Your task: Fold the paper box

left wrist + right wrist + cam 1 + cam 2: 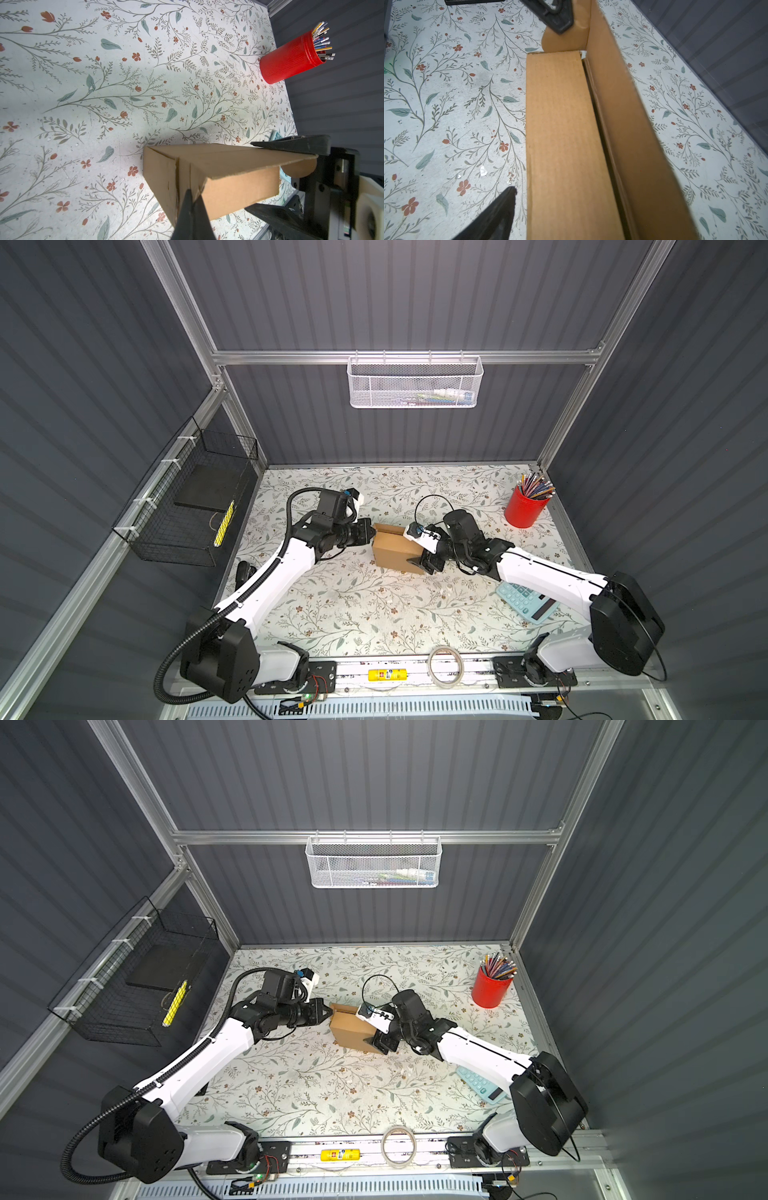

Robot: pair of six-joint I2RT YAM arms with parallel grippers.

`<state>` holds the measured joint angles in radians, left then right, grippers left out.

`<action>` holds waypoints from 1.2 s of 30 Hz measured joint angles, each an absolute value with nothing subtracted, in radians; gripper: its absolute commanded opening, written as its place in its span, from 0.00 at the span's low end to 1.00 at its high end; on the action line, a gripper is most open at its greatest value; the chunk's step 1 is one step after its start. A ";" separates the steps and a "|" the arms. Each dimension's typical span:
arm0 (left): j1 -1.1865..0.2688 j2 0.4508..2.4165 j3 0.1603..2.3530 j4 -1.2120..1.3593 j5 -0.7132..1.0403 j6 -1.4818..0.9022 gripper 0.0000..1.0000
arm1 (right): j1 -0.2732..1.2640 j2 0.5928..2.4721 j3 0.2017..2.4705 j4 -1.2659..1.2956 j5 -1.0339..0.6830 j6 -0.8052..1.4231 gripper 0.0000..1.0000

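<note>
left arm [270, 585] and right arm [544, 578] in glossy white shells, matte black joint housings [216, 659], ribbed black conduit [159, 680] along the left, thin black cable loop [417, 508] at the right wrist, white camera mounts [426, 536], left gripper [373, 536] of tapered black wedges, screwed black base plates [324, 674]

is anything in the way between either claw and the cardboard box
Nothing visible. The shut left claw has its tips right at one end of the paper box, and the open right claw straddles the opposite end.

Floral table [353, 614]: paper box [395, 556] standing centre; red pencil cup [524, 510], calculator [523, 601] right.
</note>
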<state>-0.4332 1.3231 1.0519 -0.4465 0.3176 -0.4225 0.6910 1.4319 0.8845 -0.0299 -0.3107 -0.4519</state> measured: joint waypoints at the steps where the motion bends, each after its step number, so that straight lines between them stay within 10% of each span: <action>1: -0.433 1.322 1.051 -0.447 0.318 -0.421 0.00 | 0.691 1.432 0.885 -0.030 -0.311 -0.452 0.80; 36: -0.433 1.279 0.953 -0.324 0.306 -0.376 0.00 | 0.674 1.427 0.873 0.000 -0.294 -0.413 0.80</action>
